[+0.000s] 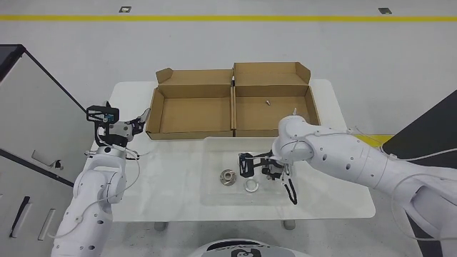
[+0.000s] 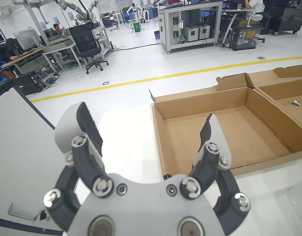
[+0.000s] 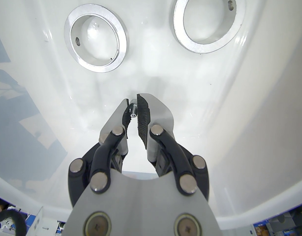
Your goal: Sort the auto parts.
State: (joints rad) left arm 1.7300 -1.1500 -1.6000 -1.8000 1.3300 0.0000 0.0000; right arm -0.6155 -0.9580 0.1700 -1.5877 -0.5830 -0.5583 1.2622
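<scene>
The screw [image 3: 133, 110] looks small, light and stiff. Its metal may slip or twist, so it is best pinched across the threaded shank. The right arm [image 1: 335, 153] bends down into the tray [image 1: 214, 185], jaws clamped on the screw, near two rings [image 3: 95, 37]. The left arm [image 1: 100, 185] hangs well left of the tray, jaws apart.

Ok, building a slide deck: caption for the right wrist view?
Right claw pinching a small screw inside a white tray, two metal rings lying beyond.
</scene>
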